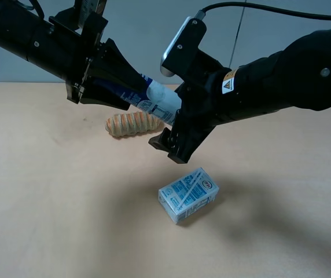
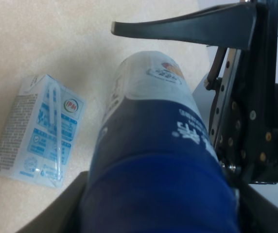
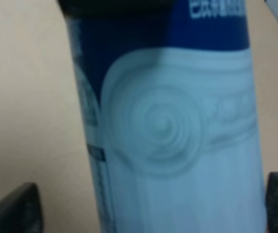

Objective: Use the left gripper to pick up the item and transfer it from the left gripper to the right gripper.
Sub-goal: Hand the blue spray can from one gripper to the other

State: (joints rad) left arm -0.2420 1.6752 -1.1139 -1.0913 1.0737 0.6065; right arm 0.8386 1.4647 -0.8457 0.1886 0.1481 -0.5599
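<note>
Table (image 1: 50, 220): pale tan, matte, flat.
Right gripper (image 1: 168, 149): black, yellow sticker on arm, jaws apart, either side of bottle (image 1: 157, 99) white end.
Left gripper (image 1: 132, 87): black claw clamped on bottle's dark-blue end.
Bottle: slim glossy cylinder, white body, swirl print, tilted, midair above table.
Carton (image 1: 188, 195): blue-white box, lying under right gripper.
Bread roll (image 1: 133, 124): striped tan, under bottle.

The left arm (image 1: 26, 37), in the upper left of the exterior high view, is a plain matte-black tube ending in the left gripper (image 1: 132, 88), black and wedge-shaped. The right arm (image 1: 293, 75), at the upper right, is bulkier and black, with a yellow warning sticker (image 1: 230, 83), a silver-grey module (image 1: 179, 43) and a black cable (image 1: 258, 8). In the left wrist view, brass-coloured screws (image 2: 252, 115) dot dark metal at the right.
</note>
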